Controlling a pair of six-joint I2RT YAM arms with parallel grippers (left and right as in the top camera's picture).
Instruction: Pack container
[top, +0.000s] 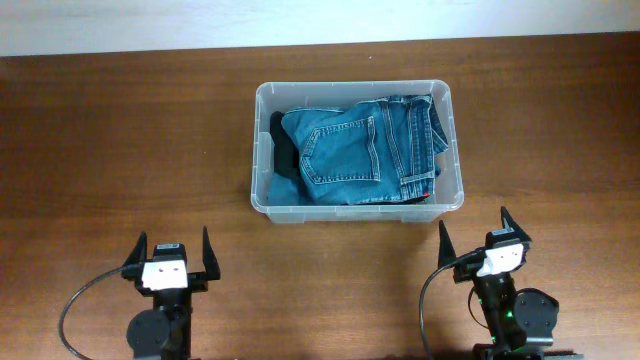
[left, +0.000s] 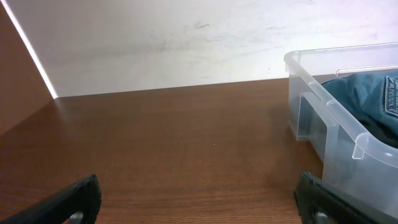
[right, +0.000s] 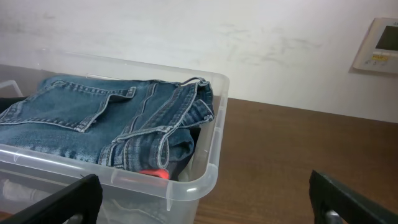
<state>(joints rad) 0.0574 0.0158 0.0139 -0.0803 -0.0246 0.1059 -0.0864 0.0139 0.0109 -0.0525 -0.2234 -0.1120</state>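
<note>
A large clear plastic rectangular container (top: 262, 150) with rounded corners and a thick rim sits toward the far edge of the brown wooden tabletop (top: 120, 130), a little right of its middle. A pair of folded blue denim jeans (top: 365, 150) fills it, lying over a dark garment (top: 284, 156) that shows along the left side. A small red patch (right: 154, 174) peeks out at the near right corner; what it is cannot be told.

The left hand (top: 174, 238) hovers by the near edge, left of the container and well apart from it, fingers spread wide and empty. The right hand (top: 474, 222) sits near the container's near right corner, likewise spread wide and holding nothing.

The container looks stiff but thin-walled, smooth and likely slippery on its sides. The thick rim is the surest place to grip, ideally with one hand on each short end, since the denim adds weight. The jeans are soft and floppy and rise about to rim level, so they would probably need pressing down at the folded middle rather than a pull on a loose edge.
</note>
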